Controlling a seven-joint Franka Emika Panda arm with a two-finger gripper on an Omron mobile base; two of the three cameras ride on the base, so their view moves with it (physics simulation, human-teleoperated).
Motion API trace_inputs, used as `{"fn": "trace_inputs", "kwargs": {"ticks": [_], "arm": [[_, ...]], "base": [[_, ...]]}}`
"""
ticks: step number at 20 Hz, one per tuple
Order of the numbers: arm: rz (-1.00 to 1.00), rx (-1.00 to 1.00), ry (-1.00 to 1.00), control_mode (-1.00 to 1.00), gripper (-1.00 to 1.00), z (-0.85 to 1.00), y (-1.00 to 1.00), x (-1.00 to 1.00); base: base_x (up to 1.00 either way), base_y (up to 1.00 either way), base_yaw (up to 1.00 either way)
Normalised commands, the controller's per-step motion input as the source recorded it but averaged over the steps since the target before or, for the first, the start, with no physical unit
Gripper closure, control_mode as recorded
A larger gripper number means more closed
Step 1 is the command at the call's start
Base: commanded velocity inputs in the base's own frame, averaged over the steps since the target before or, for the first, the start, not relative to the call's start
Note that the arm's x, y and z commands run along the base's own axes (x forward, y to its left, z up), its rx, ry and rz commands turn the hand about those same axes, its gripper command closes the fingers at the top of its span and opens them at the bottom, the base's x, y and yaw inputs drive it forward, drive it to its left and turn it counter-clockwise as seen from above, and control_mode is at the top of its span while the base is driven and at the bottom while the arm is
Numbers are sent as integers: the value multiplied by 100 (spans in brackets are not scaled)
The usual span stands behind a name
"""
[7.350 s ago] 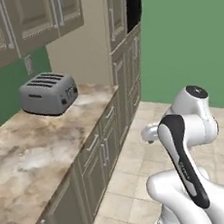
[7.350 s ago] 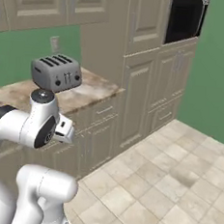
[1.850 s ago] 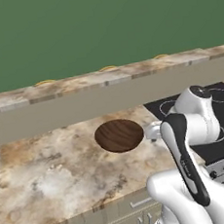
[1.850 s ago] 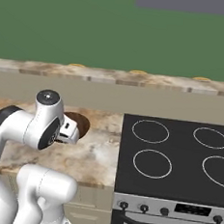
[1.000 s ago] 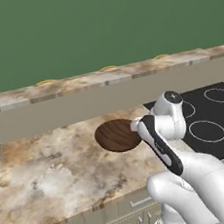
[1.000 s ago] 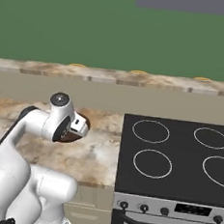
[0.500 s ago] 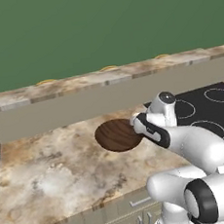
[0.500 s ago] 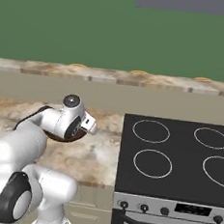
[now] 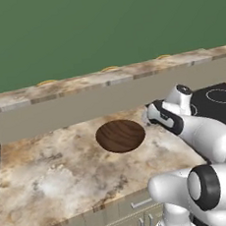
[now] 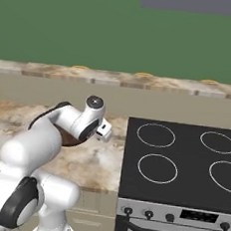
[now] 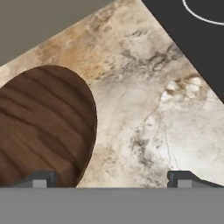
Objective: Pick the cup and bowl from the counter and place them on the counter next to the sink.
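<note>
Marbled beige stone is what you have beneath the hand: the counter [image 9: 58, 180] runs leftward from the black stovetop [image 10: 183, 164]. On it, just left of the stovetop, sits the dark wooden bowl [image 9: 120, 135], upright. Your gripper [image 11: 111, 179] hovers over the bowl's right edge, jaws spread wide and empty, one fingertip [image 11: 39, 179] above the wood, the other above bare stone.

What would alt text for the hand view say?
A dark wooden bowl sits on a marbled counter, with the open gripper above its right edge and a black stovetop in the upper right corner.
</note>
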Motion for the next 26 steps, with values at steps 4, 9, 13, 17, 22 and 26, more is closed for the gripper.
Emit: {"fn": "trace_inputs", "kwargs": {"ticks": [4,9,13,17,22,26], "arm": [[0,0,29,-100,-100,8,-4,0],[0,0,17,-100,-100,0,0,0],[0,9,1,-100,-100,-11,0,0],[0,16,0,-100,-100,-21,0,0],[0,8,0,-100,-100,-11,0,0],[0,0,0,-100,-100,0,12,0]], "base": [[0,0,0],[0,0,0],[0,0,0],[0,0,0],[0,0,0],[0,0,0]]}}
